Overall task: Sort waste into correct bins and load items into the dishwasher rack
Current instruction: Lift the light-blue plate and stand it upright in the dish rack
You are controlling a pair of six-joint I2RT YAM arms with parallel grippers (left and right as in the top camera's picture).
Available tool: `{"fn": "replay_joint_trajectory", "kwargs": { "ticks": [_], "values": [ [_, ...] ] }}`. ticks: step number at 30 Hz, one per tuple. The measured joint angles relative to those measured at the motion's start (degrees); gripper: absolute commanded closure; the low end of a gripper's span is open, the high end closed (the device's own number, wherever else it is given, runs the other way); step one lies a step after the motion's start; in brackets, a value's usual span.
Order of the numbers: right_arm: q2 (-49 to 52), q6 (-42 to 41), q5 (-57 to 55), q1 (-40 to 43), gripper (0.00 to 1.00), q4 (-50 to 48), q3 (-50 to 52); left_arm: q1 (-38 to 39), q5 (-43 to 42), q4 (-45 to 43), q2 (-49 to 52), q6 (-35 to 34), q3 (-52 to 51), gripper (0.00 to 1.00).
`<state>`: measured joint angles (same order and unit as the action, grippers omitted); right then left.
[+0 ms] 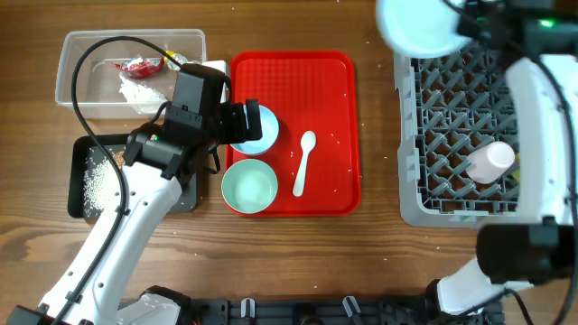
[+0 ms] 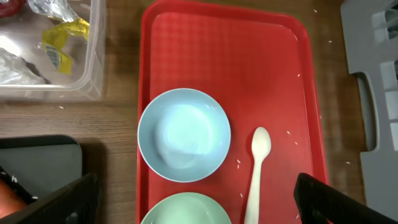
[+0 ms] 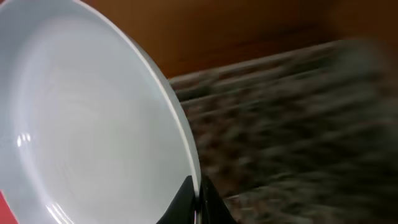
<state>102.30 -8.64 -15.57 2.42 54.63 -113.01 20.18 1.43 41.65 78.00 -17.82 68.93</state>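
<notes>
Pale blue plate, glossy and round, pinched by right jaws (left jaws spread).

Left of the red tray, the left arm is a smooth white tubular link that ends in blocky black housings. A thin black cable arcs off them. The left gripper has two flat, matte black fingers. Right of the red tray, the right arm wears the same white shell, with a bulky black joint beside a rounded white base. A small green light glows on its black wrist.
</notes>
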Motion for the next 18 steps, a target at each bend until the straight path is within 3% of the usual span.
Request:
{"fn": "replay_joint_trajectory", "kwargs": {
  "ticks": [6,12,18],
  "values": [
    [0.0,13.38,-16.7,5.25,0.96,-3.54,0.15,0.0,0.46,-4.0,0.0,-0.13,0.0,0.03],
    [0.81,27.93,-19.8,8.04,0.96,-10.54,0.15,0.0,0.46,-4.79,0.0,-0.13,0.0,0.03],
    [8.59,41.35,-20.06,8.04,0.96,-13.73,0.17,0.0,0.46,-4.81,0.0,-0.13,0.0,0.04]
  ]
}}
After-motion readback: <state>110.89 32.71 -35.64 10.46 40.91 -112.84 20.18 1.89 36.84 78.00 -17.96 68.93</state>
